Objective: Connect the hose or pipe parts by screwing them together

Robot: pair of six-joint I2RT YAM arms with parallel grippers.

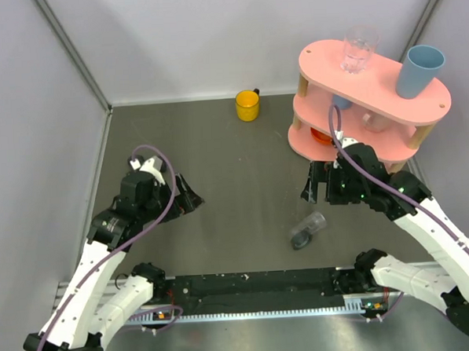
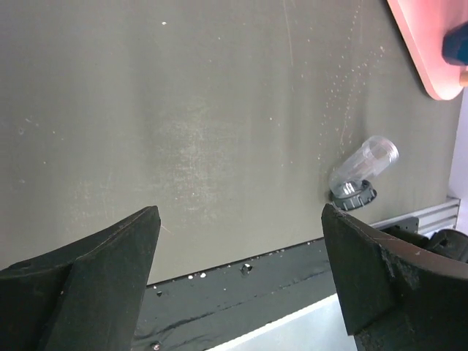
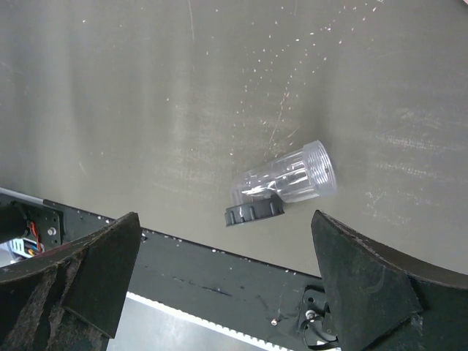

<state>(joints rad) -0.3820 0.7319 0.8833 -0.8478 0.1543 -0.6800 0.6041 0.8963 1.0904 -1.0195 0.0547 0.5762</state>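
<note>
One clear tube [image 3: 287, 180] with dark collar [image 3: 253, 213]

The short clear tubular piece [image 1: 309, 230] [image 2: 363, 170] [image 3: 284, 183] lies on its side, alone and untouched, just beyond the black rail [image 1: 256, 285] [image 3: 212, 270], toward the rail's right end. Its dark grey collar faces the rail. Its transparent body slants away from the rail and ends in a ridged open rim.

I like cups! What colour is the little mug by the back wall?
The mug is yellow, best seen in the top view.
</note>
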